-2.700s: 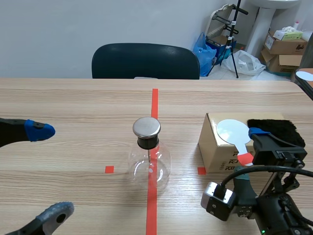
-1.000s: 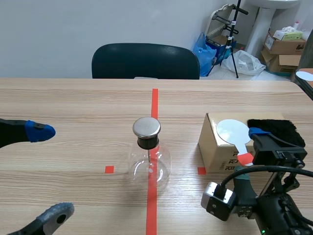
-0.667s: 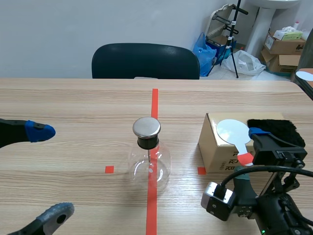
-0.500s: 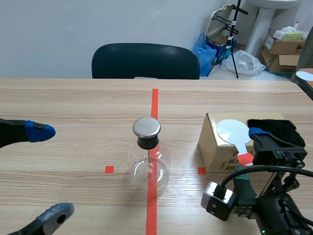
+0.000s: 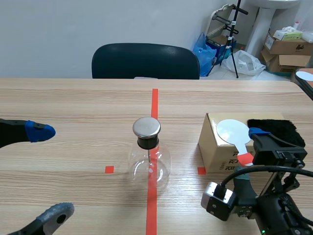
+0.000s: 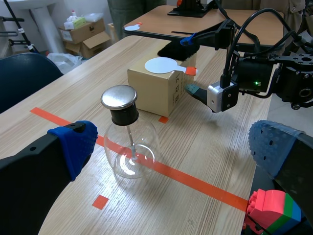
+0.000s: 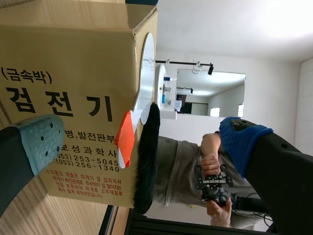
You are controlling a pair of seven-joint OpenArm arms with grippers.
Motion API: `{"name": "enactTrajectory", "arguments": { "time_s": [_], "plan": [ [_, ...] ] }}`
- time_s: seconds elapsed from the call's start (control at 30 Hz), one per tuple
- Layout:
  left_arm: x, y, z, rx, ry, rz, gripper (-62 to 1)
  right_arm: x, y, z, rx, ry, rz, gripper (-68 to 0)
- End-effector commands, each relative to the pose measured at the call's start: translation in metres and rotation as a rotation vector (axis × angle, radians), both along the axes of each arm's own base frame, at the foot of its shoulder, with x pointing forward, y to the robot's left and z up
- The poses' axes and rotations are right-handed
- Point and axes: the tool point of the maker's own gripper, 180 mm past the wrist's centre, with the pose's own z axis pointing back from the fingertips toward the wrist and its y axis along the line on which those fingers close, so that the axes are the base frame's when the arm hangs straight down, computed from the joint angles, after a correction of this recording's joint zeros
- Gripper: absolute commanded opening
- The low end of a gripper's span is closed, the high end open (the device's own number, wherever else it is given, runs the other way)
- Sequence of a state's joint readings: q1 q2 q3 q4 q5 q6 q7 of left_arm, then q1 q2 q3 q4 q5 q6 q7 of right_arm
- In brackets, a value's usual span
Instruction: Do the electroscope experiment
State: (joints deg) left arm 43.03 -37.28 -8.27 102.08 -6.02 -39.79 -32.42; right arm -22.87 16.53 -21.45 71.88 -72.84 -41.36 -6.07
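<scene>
electroscope (image 5: 149,164): glass flask w/ metal cap (image 5: 146,127), stood mid-table (image 5: 73,103) on the red tape line, betw. the two arms, touched by neither. judged fragile, smooth, round, so poor for a pinch. best left where it is, w/ only the cap to be touched.

white disc paddle (image 5: 231,131) is laid flat on top of the cardboard box (image 5: 214,152), w/ its orange handle tab (image 5: 246,158) overhanging the box edge nearest the robot. black fur pad (image 5: 274,129) is laid on the box just beside the disc. paddle judged light, thin, stiff, prob. slick plastic. grip is best taken at the orange tab, where it sticks out past the box, not on the disc face. fur judged soft, light, squashy; can be pinched anywhere along its edge.

right gripper (image 7: 142,139): held low at the box's near side, rolled so one finger is above the other, fingers spread wide. tab and fur edge are seen betw. the pads; nothing is pinched.

left gripper (image 5: 48,174): held at the table's left, well apart from the flask, fingers spread wide, nothing held.
</scene>
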Motion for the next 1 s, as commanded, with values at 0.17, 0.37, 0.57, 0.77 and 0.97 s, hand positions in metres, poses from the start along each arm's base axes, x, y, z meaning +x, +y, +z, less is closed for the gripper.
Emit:
{"name": "enactTrajectory", "arguments": {
  "time_s": [0.17, 0.37, 0.57, 0.77, 0.97],
  "plan": [
    [-0.001, -0.002, 0.005, -0.03, -0.003, 0.004, 1.4, 0.003, -0.004, 0.014, 0.01, -0.07, -0.007, 0.4],
    [0.0, -0.001, 0.005, -0.028, -0.005, 0.005, 1.4, 0.003, -0.003, 0.014, 0.01, -0.069, -0.002, 0.4],
    [0.0, -0.001, 0.005, -0.027, -0.006, 0.005, 1.4, 0.004, -0.005, 0.014, 0.01, -0.07, -0.013, 0.4],
    [0.0, -0.001, 0.005, -0.027, -0.006, 0.005, 1.4, 0.001, -0.005, 0.012, 0.009, -0.063, -0.012, 0.4],
    [0.0, -0.001, 0.005, -0.025, -0.006, 0.004, 1.4, -0.023, -0.008, 0.007, 0.012, -0.017, -0.024, 0.4]
  ]
}}
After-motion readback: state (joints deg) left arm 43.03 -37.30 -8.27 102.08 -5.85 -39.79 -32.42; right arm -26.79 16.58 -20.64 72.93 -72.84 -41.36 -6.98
